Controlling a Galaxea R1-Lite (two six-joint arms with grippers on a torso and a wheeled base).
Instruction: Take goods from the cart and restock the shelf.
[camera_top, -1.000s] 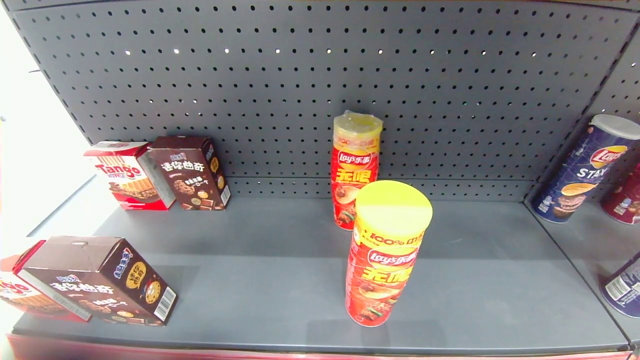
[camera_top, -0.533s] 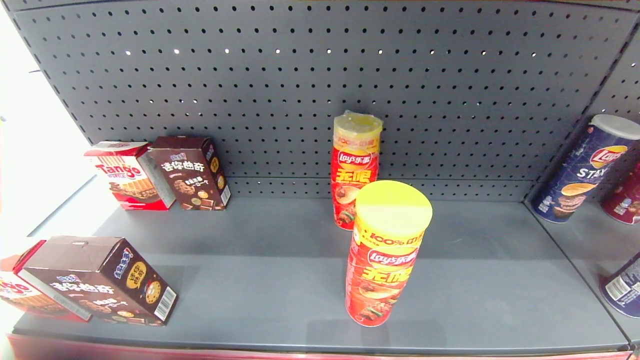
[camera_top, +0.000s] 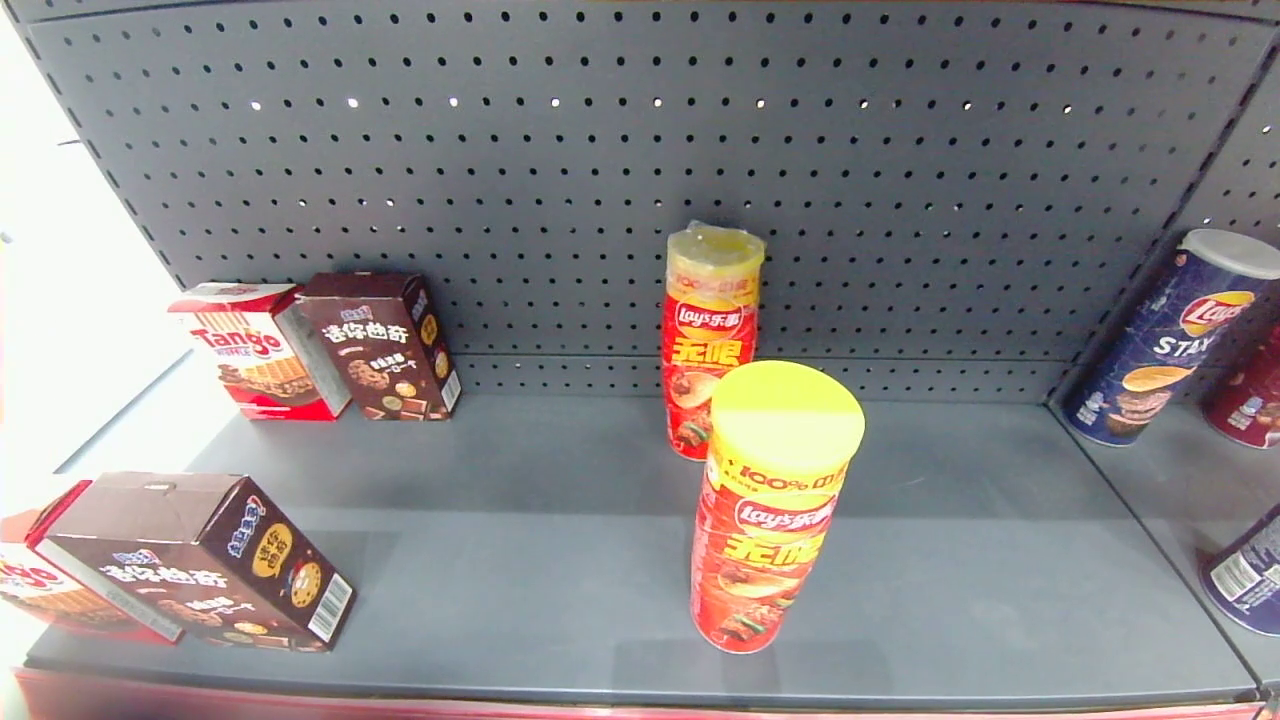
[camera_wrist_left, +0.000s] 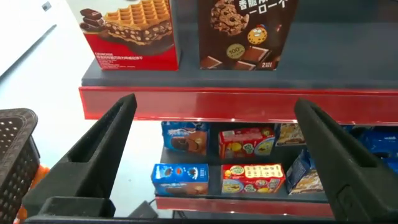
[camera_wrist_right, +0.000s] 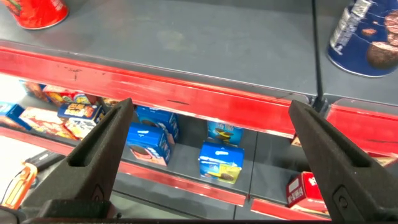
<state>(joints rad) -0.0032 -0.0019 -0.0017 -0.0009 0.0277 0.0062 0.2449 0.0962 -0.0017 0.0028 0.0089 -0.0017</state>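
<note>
On the grey shelf (camera_top: 560, 560) two red chip cans with yellow lids stand upright, one near the front (camera_top: 770, 505) and one at the back (camera_top: 708, 340). A red wafer box (camera_top: 255, 350) and a brown cookie box (camera_top: 385, 345) stand at the back left. Another brown cookie box (camera_top: 200, 560) is at the front left. My left gripper (camera_wrist_left: 214, 155) is open below the shelf's red front edge (camera_wrist_left: 236, 102), under the wafer box (camera_wrist_left: 127, 31) and cookie box (camera_wrist_left: 245, 31). My right gripper (camera_wrist_right: 208, 155) is open too, below the red edge (camera_wrist_right: 186, 87), with nothing between its fingers.
Blue chip cans (camera_top: 1160, 340) stand in the neighbouring bay on the right. A lower shelf holds several small snack boxes (camera_wrist_left: 249, 177) and blue packs (camera_wrist_right: 221, 158). A dark mesh basket (camera_wrist_left: 15, 155) is beside my left gripper. The shelf between the red cans and the boxes at the left is bare.
</note>
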